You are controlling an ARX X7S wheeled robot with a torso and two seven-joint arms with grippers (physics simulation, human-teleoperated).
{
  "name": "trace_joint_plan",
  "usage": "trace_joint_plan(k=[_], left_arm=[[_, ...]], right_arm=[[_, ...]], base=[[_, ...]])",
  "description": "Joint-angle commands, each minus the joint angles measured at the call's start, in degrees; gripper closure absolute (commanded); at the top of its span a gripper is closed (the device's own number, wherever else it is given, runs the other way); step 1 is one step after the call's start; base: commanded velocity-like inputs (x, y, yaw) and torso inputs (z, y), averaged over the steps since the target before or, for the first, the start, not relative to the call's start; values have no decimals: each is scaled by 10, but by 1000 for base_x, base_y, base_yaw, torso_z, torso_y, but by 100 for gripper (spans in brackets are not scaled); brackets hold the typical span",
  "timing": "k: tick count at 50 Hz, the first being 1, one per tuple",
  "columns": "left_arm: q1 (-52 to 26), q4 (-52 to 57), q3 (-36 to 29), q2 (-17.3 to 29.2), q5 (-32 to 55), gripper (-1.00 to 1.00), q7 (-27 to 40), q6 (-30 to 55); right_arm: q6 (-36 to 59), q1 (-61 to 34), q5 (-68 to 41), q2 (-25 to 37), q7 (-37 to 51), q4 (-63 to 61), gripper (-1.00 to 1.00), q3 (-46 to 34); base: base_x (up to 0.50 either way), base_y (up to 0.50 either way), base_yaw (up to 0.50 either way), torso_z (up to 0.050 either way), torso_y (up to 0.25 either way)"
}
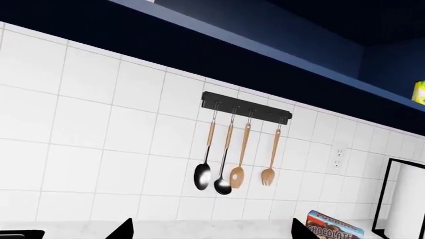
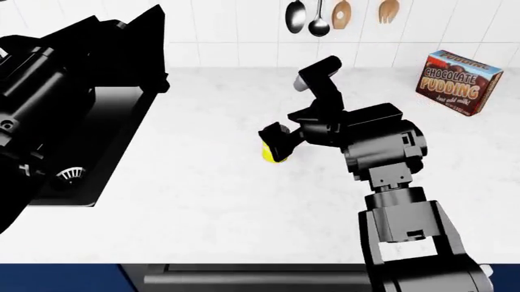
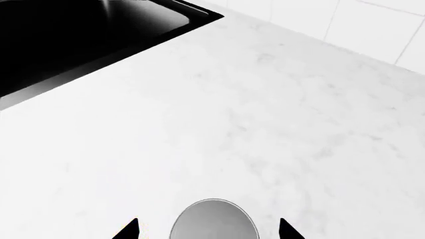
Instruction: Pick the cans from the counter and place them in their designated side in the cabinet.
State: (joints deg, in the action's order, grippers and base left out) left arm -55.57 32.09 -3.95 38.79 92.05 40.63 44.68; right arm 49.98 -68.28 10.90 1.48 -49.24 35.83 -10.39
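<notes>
Item: right gripper (image 3: 207, 230), jaws spread wide, unclenched, straddling one can (image 3: 214, 221) on the counter (image 3: 265, 114). Recommended handling: descend centred, lid midway between fingertips, then close squarely. Left gripper (image 1: 211, 230): raised, spread, empty.

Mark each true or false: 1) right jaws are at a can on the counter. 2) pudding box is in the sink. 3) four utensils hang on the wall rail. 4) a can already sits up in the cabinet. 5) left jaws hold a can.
1) True: the right gripper straddles a can, jaws not yet closed.
2) False: the pudding box stands on the counter, far from the sink.
3) True: see the utensils.
4) True: second can on the cabinet shelf.
5) False: the left gripper is open and empty.
</notes>
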Motion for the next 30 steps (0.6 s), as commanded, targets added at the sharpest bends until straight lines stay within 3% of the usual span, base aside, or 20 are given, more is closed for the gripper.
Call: trace_joint_plan(k=[1,30], left_arm=[[1,0,-3,0,-1,-100,-1,-1],[17,7,-4,1,-19,-100,-16,-10]], right_arm=[[9,22,-19,4,12,0,-100,-16],[0,22,-46,15,37,13,-100,-42]], base=[[0,0,0,0,0],[0,0,0,0,0]])
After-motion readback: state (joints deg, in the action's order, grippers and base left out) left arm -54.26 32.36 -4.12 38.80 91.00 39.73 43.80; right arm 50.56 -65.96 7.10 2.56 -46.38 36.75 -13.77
